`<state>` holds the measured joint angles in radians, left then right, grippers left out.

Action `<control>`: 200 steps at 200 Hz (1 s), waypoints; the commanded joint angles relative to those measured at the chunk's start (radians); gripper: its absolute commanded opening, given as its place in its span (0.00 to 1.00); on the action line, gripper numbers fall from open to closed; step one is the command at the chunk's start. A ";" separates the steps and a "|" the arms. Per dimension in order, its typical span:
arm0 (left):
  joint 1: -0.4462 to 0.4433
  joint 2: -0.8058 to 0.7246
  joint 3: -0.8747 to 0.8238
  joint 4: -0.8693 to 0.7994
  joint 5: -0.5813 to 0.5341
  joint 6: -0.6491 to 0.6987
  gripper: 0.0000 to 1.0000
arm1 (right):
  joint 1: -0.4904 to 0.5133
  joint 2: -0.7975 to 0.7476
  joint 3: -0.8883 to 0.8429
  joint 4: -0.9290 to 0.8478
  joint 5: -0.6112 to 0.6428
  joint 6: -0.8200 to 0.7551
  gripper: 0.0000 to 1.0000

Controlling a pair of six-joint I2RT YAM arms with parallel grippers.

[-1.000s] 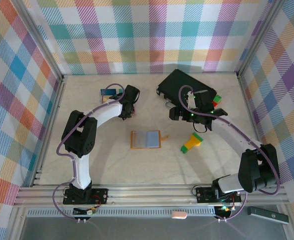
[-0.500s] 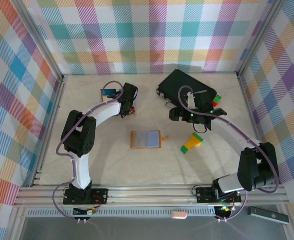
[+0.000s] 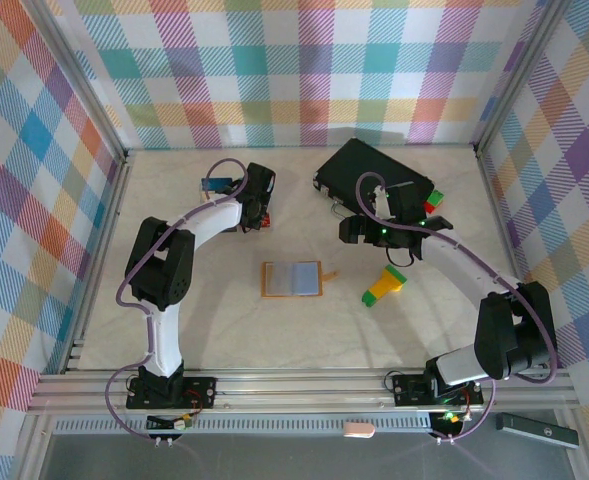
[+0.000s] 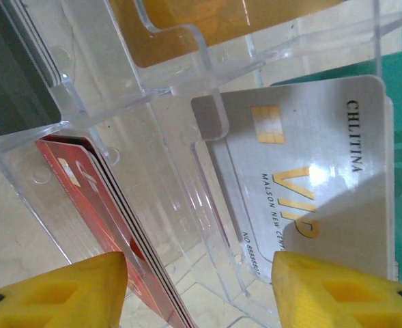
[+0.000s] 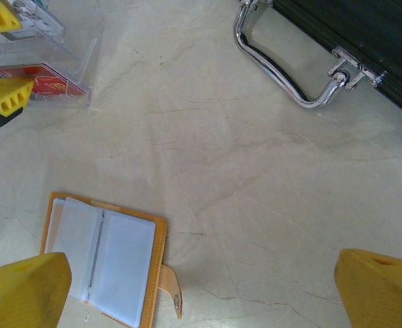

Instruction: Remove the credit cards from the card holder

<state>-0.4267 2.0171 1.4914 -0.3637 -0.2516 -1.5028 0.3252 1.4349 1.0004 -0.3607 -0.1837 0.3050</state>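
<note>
Tiny creep of left gripper (image 4: 199, 290) toward clear acrylic card rack (image 4: 166, 157), upper left of top view; fingers (image 4: 57, 287) apart, empty. Grey-white VIP credit card (image 4: 310, 171), red ones (image 4: 84, 184) racked. Orange-tan folding card holder (image 3: 292, 279) unfolded mid-frame, pockets seemingly bare. Right gripper (image 5: 201, 290) spread, empty. Looks basically done.

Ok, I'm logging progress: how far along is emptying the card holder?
Looks nearly done: the card holder lies open, pockets apparently empty. Red, dark and grey-white credit cards sit in the clear stand. In hand: nothing; the left gripper is open at that stand, the right gripper hovers open. Left: seemingly nothing.
</note>
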 commanded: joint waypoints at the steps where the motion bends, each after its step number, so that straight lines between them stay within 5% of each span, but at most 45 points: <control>1: 0.014 -0.006 0.026 -0.024 0.001 0.022 0.60 | -0.011 0.015 0.021 -0.007 -0.016 -0.006 0.99; 68: 0.014 -0.177 -0.062 -0.088 0.065 0.129 0.61 | -0.011 0.006 0.030 -0.023 -0.040 -0.007 0.98; 122: 0.029 -0.460 -0.238 -0.175 -0.018 0.370 0.69 | 0.008 0.034 0.066 -0.062 -0.114 0.055 0.95; 200: 0.118 -0.687 -0.436 -0.156 0.043 0.695 0.91 | 0.297 0.159 0.158 -0.158 0.081 0.230 0.91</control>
<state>-0.3302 1.3842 1.0977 -0.4965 -0.2302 -0.9516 0.5484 1.5551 1.1137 -0.4591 -0.1890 0.4465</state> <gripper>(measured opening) 0.884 0.919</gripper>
